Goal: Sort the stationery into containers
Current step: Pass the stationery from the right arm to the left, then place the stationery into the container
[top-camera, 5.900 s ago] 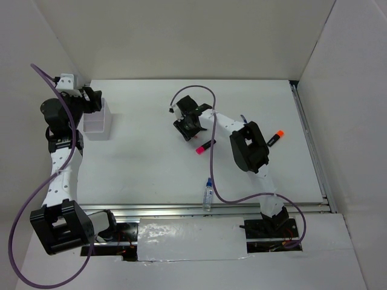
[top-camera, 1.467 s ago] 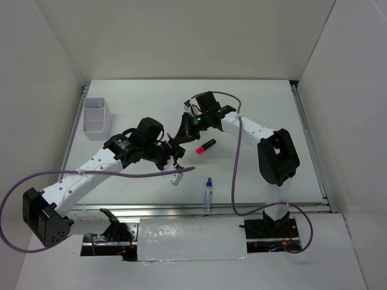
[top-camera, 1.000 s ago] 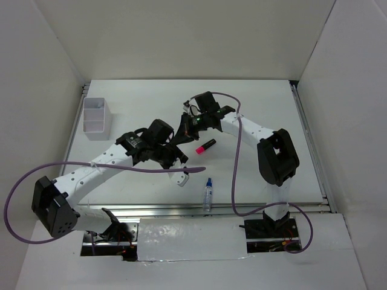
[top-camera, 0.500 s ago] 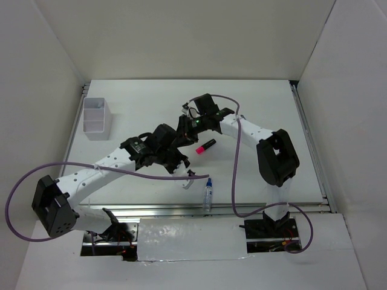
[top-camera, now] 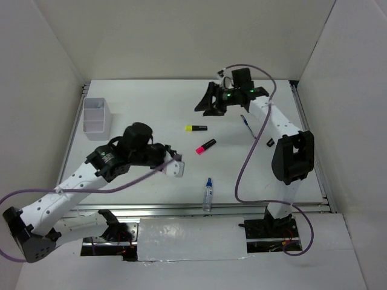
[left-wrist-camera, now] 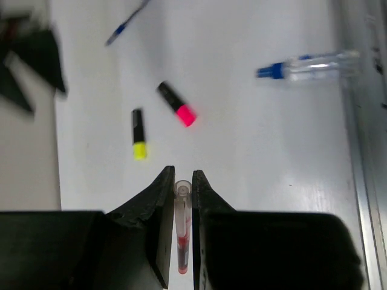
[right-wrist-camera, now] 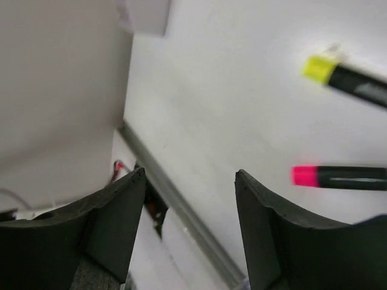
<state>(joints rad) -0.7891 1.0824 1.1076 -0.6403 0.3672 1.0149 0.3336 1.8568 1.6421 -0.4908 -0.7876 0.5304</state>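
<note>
My left gripper is shut on a thin red pen, which stands lengthwise between its jaws above the table's middle. My right gripper hangs open and holds nothing, toward the far side. Between the two grippers lie a yellow-capped highlighter and a pink-capped highlighter. A blue pen lies by the right arm. A clear blue-capped bottle lies near the front edge. The white box stands at the far left.
A small dark item lies partly hidden beside the right arm's elbow. A metal rail runs along the table's near edge. White walls close in the left, back and right sides.
The grippers were together at mid-table. My left gripper shut on the red pen and drew back left. My right gripper opened and swung toward the far side, uncovering the yellow highlighter.
</note>
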